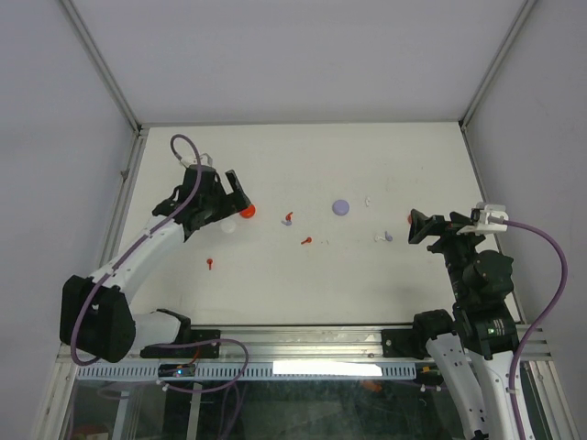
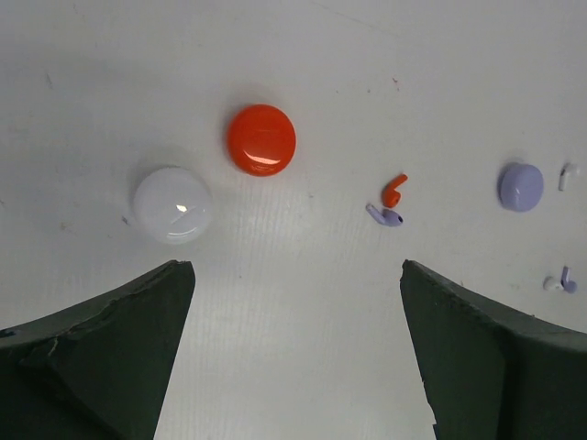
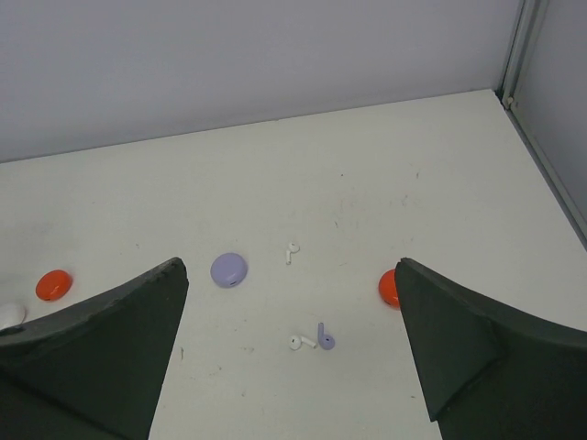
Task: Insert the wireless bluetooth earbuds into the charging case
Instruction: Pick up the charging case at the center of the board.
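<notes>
Several earbuds lie loose on the tabletop (image 1: pixel 303 165), none in a case, scattered among round pucks that I take for the charging cases, all seemingly shut. On my left side, a red earbud (image 2: pixel 394 190) sits just beside a purple earbud (image 2: pixel 386 217), ahead of the left jaws and nearer one finger than the other. The red puck (image 2: pixel 261 139) and white puck (image 2: pixel 172 203) lie ahead too. Those jaws stand wide apart, holding nothing. Over on the other side the right jaws likewise gape empty, hovering so that a white earbud (image 3: pixel 299 342) and a second purple earbud (image 3: pixel 325 337) lie centred ahead between the fingers, which I judge suits an easy first pick.
</notes>
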`<state>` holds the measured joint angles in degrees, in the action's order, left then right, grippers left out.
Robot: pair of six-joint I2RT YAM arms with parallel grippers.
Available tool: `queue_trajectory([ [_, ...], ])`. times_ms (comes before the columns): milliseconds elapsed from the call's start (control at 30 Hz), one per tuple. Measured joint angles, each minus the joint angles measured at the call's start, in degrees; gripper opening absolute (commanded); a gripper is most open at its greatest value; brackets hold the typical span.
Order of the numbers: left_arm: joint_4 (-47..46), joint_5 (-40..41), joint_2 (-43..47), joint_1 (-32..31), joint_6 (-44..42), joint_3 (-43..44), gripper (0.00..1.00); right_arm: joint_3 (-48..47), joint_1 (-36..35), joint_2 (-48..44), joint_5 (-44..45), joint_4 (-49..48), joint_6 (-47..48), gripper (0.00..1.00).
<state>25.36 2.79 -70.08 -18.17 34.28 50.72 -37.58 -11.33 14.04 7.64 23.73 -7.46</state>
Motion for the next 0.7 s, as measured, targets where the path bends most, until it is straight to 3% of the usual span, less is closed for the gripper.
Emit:
queue_trajectory([
  [367, 3.04, 12.70, -20.15, -7.04, 0.57, 12.00, 0.97, 0.02, 0.00, 0.00, -0.70, 0.00, 0.00, 0.99],
  [700, 6.40, 18.21, -31.82, -7.76, 0.02, 18.78, 0.86, 0.52, 0.00, 0.00, -1.07, -0.13, -0.02, 0.99],
])
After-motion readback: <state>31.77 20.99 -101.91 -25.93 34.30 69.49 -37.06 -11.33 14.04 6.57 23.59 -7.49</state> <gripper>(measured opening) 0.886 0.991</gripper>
